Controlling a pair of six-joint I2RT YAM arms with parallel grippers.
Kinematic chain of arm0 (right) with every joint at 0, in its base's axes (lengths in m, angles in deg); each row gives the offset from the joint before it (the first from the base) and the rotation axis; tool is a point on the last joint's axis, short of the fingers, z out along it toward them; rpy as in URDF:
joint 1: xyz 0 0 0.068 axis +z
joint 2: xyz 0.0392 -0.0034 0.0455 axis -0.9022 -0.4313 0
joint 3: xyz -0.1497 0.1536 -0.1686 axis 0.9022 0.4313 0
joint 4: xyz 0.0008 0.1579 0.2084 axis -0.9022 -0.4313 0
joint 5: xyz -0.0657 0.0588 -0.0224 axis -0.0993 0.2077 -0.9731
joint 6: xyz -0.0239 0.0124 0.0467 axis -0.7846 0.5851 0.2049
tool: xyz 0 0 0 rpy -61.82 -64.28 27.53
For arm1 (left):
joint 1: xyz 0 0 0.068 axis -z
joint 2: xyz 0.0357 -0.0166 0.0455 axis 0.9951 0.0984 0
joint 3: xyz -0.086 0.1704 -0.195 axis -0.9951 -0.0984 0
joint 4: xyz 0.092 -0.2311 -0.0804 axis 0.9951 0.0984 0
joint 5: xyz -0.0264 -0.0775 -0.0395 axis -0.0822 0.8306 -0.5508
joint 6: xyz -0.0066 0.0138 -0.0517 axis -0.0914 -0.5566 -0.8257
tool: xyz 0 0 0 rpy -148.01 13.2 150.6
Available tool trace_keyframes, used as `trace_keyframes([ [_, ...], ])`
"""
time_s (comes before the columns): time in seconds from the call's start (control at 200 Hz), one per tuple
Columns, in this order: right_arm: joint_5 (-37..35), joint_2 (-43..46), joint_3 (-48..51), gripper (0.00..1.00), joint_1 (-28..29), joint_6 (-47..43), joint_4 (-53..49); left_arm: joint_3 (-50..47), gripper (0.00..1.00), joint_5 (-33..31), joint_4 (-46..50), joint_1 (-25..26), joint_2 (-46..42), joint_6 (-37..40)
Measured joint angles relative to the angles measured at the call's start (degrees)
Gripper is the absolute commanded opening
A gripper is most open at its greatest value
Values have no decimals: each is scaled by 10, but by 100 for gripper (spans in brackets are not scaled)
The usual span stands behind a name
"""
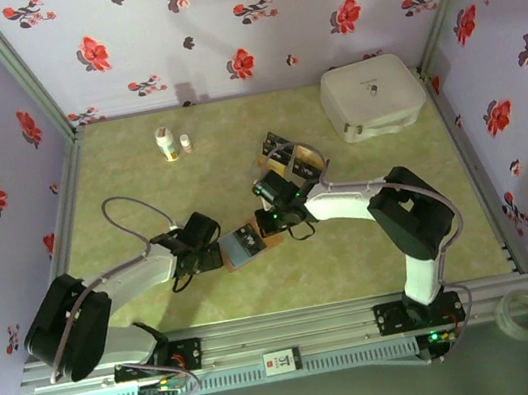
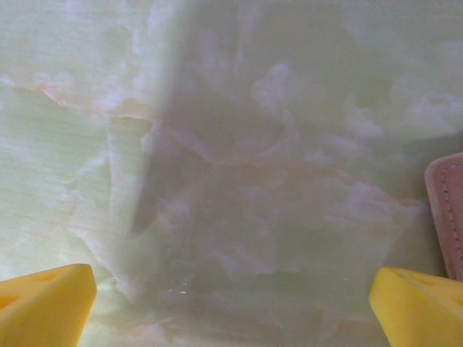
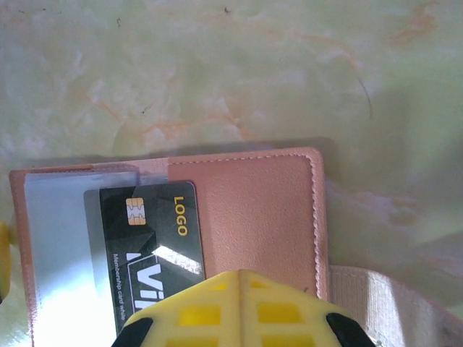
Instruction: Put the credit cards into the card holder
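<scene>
The card holder (image 1: 245, 244) is laid open on the table (image 1: 136, 158). Just left of it, the left gripper (image 2: 231, 280) is seen released wide, with nothing grasped. A black card (image 3: 155, 231) is partly tucked in its pocket, under the right gripper (image 1: 274, 218). That gripper is clenched. More credit cards (image 1: 294, 159) are seen beyond the holder.

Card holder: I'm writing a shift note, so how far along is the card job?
Done: no card looks fully seated. In hand: a black card lies partly under the clear pocket of the open card holder, with the right tool over it. The left tool hangs open beside the holder. Left: the other cards, black and gold, lie further back.
</scene>
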Motion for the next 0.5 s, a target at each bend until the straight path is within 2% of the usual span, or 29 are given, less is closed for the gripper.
trace_keyframes([
  [0.5,-2,-22,-13,2,21,0,-6,9,100,-6,5,6,13,0],
])
